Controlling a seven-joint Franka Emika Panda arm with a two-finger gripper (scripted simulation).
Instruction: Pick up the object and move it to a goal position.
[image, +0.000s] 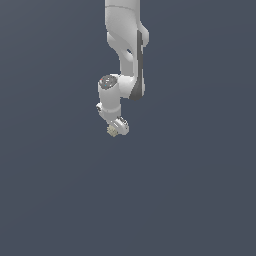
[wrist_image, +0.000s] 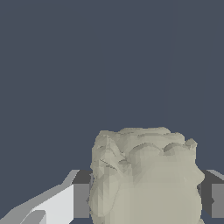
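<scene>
The object (image: 112, 131) is a small beige lump with a bumpy, mottled surface, far smaller than the white arm. In the exterior view it sits at the tip of my gripper (image: 116, 128), which hangs from the arm near the middle of the picture. In the wrist view the object (wrist_image: 144, 175) fills the space between my two fingers (wrist_image: 65, 203), one on each side, both pressed against it. My gripper is shut on the object. Whether the object touches the ground cannot be told.
A plain dark blue-grey surface (image: 190, 200) fills both views. The white arm (image: 125, 45) comes down from the top of the exterior view. No other objects and no goal marker show.
</scene>
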